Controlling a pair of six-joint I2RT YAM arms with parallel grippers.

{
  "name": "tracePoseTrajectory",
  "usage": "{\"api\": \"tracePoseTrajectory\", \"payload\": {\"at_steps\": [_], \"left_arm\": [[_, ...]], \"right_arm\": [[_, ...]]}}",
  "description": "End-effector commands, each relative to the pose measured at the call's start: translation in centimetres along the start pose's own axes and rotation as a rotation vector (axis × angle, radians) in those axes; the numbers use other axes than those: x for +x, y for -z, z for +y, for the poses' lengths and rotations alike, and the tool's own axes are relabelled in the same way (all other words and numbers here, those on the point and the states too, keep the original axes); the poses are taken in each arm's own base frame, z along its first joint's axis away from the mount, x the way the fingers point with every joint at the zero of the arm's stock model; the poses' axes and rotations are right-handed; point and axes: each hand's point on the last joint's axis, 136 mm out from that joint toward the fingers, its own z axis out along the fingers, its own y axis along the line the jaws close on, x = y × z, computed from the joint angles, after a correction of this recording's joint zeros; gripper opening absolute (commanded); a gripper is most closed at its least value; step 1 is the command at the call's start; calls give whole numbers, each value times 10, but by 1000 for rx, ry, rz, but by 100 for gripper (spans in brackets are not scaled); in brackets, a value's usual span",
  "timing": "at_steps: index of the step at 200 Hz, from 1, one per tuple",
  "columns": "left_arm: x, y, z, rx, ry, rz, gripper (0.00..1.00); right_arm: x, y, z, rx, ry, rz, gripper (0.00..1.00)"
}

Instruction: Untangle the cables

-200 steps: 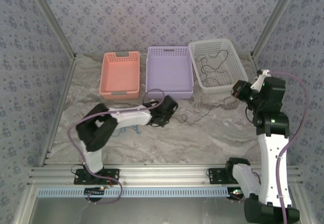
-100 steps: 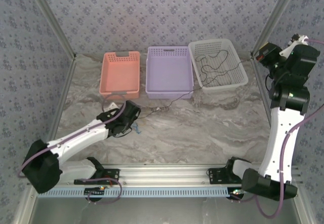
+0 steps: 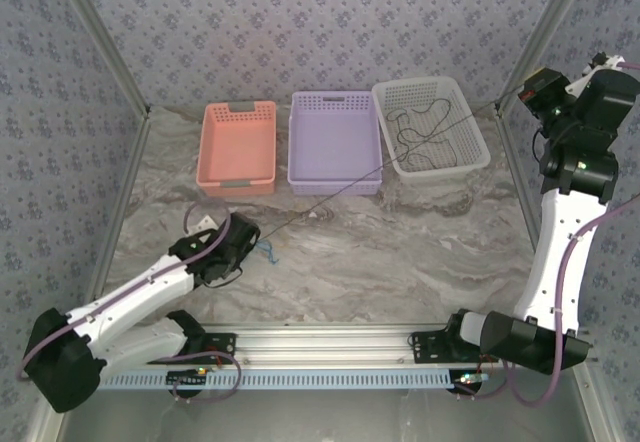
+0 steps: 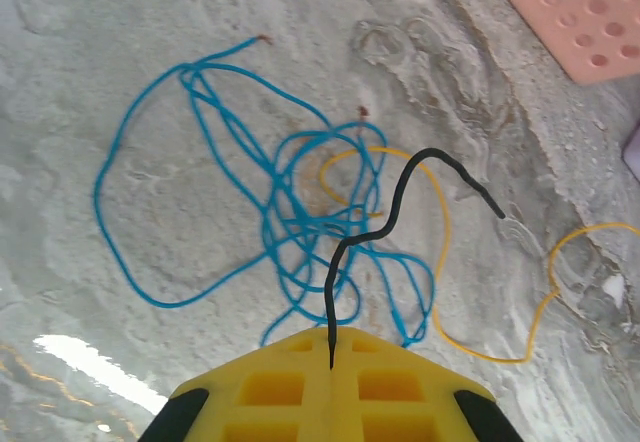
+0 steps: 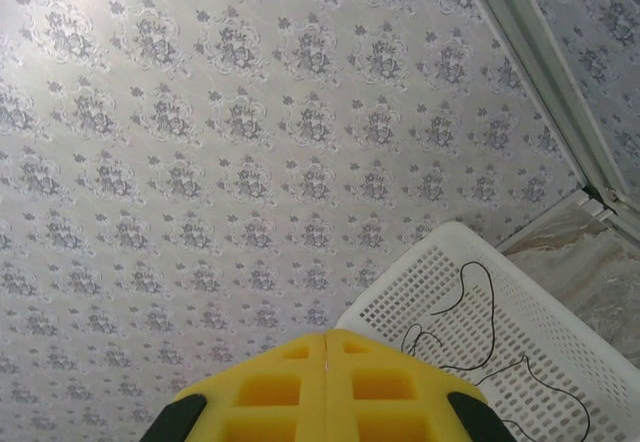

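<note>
**Top external view.** The left gripper (image 3: 243, 237) sits low over the table, well to the left of and nearer than the white basket (image 3: 473, 122). The right gripper (image 3: 527, 92) is raised just to the right of that basket. A black cable (image 3: 340, 189) runs taut in a straight line between the two grippers and crosses above the white basket. A loose black cable (image 3: 415, 132) lies coiled inside the basket. A blue cable (image 3: 266, 252) lies on the table just beside the left gripper.

**Left wrist view.** The left gripper (image 4: 330, 337) has its fingers pressed together on the black cable (image 4: 400, 187), which rises from the seam between them and curves away. Beneath it, the blue cable (image 4: 272, 224) lies in overlapping loops, interlaced with a yellow cable (image 4: 441, 232).

**Right wrist view.** The right gripper (image 5: 327, 340) has its fingers together, with no gap at the seam, clamped on the end of the taut cable. The white basket (image 5: 420, 292) lies just beyond the fingertips and holds the loose black cable (image 5: 462, 287).
</note>
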Motion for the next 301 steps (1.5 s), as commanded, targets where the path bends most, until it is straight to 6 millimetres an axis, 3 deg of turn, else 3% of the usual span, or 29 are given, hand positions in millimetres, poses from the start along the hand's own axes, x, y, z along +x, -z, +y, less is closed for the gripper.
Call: {"api": "tracePoseTrajectory", "payload": {"at_steps": [1, 50, 74, 91, 118, 144, 188, 208, 245, 269, 301], "left_arm": [[-7, 6, 20, -53, -33, -26, 0], [-9, 11, 19, -47, -63, -16, 0], [2, 11, -14, 56, -148, 48, 0], [19, 22, -71, 216, -261, 104, 0], [60, 59, -158, 378, -444, 167, 0], [95, 83, -242, 562, -486, 240, 0], [114, 110, -368, 748, -557, 256, 0], [119, 105, -411, 774, -587, 261, 0], [133, 64, -468, 801, -593, 276, 0], [135, 30, -490, 819, -552, 270, 0], [134, -23, -500, 823, -470, 276, 0]], "right_arm": [[-22, 7, 9, -31, -7, -64, 0], [-29, 4, 11, -78, -41, -72, 0], [-27, 2, 32, -170, -13, -57, 0], [-21, -1, 50, -224, 36, -41, 0], [-15, -17, 70, -278, 78, -8, 0], [-18, -38, 88, -320, 98, -2, 0], [-31, -78, 118, -374, 126, -19, 0], [-34, -101, 120, -379, 128, -24, 0], [-26, -150, 110, -370, 169, -21, 0], [-13, -183, 96, -361, 171, -3, 0], [14, -227, 74, -323, 185, 47, 0]]}}
